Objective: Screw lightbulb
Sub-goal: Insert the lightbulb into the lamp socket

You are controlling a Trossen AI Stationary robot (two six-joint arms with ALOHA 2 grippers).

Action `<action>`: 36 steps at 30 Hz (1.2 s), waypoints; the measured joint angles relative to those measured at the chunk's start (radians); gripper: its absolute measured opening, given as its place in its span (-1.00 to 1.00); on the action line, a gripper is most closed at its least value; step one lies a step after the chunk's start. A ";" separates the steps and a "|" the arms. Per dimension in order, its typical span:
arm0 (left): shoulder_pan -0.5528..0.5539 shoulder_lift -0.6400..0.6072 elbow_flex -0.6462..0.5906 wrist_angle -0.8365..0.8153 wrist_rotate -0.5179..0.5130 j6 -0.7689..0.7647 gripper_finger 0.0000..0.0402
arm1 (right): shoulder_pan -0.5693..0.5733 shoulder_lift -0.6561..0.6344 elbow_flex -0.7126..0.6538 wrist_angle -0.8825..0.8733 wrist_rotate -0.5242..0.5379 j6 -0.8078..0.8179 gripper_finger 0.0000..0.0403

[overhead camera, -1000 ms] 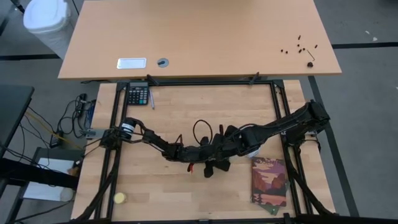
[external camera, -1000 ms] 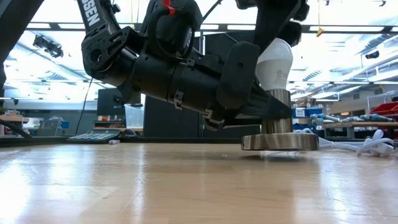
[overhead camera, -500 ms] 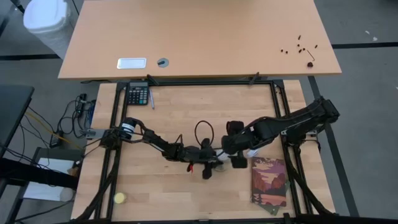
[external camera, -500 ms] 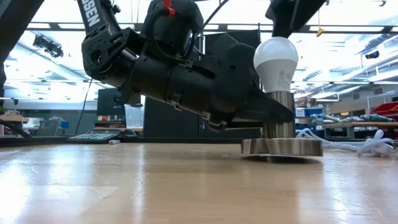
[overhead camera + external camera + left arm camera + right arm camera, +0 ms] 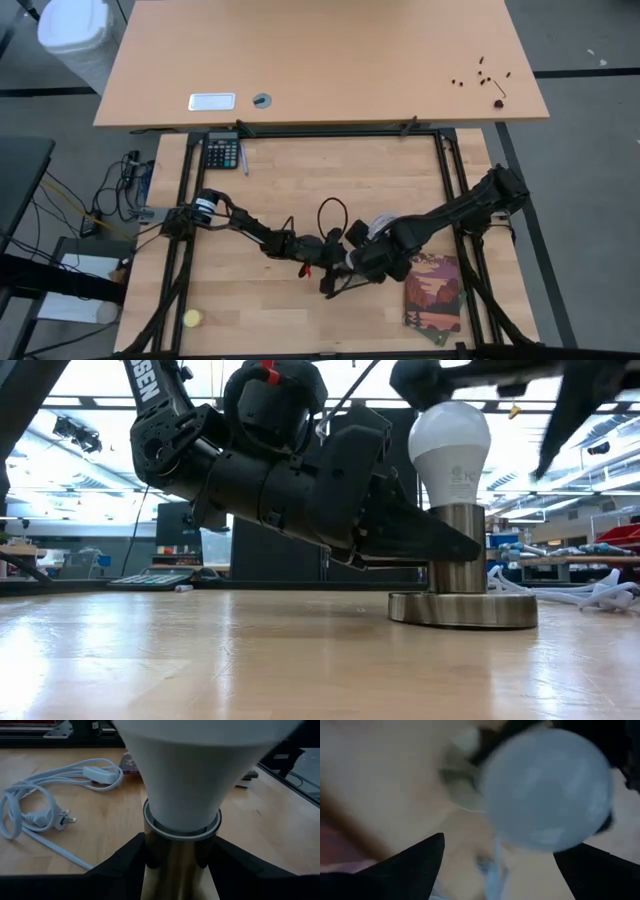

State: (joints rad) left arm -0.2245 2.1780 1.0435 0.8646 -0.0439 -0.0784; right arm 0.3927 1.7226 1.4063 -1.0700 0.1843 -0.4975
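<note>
Bracing the brass socket [image 5: 457, 565] with our left pincer [image 5: 180, 865], fingers clamped either side of its stem, we have the lightbulb [image 5: 450, 448] standing upright in it on the surface [image 5: 250, 660]. Our right pincer [image 5: 495, 870] hovers spread wide over the bulb's dome, gripping nothing. Risk now: closing off-centre could tilt the bulb, cross-thread it, or drag the base sideways.

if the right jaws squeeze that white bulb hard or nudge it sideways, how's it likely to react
The lightbulb looks smooth and rounded, so jaws may slip on its dome. Likely fragile if it is thin-shelled; a hard squeeze seems risky. It stands upright in the socket, whose wide flat disc rests on the table, and the left gripper brackets the socket neck, so a sideways nudge probably won't tip it.
</note>
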 joint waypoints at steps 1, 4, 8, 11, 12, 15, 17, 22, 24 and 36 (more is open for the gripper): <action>0.000 0.000 0.000 0.000 0.002 0.000 -0.06 | 0.000 0.011 0.000 0.000 0.034 -0.003 0.85; 0.000 0.000 0.000 0.000 0.004 0.000 -0.06 | -0.012 0.029 -0.001 -0.001 0.046 -0.003 0.85; 0.000 0.000 0.000 -0.001 0.003 0.000 -0.06 | -0.037 0.027 0.000 0.077 -0.098 -0.005 0.85; 0.000 0.000 0.000 0.000 0.002 0.000 -0.06 | -0.043 0.027 0.000 0.105 -0.120 -0.057 0.85; 0.000 0.000 0.000 0.002 0.002 0.000 -0.06 | -0.043 0.027 0.000 0.107 -0.128 -0.086 0.85; 0.000 0.001 0.000 0.004 0.001 -0.002 -0.06 | -0.043 0.027 0.000 0.124 -0.135 -0.157 0.85; 0.000 0.001 0.000 0.005 0.001 -0.003 -0.06 | -0.043 0.027 0.000 0.135 -0.137 -0.180 0.85; 0.001 0.001 0.000 0.006 -0.007 -0.004 -0.06 | -0.046 0.027 0.000 0.196 -0.176 -0.220 0.85; 0.001 0.001 0.000 0.007 -0.008 -0.004 -0.06 | -0.052 0.027 0.000 0.215 -0.186 -0.228 0.85; 0.001 0.003 -0.001 0.013 -0.009 -0.004 -0.06 | -0.072 0.079 -0.002 0.205 -0.220 -0.222 0.75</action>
State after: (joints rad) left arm -0.2237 2.1811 1.0421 0.8780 -0.0525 -0.0826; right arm 0.3211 1.8013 1.4046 -0.8650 -0.0362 -0.7192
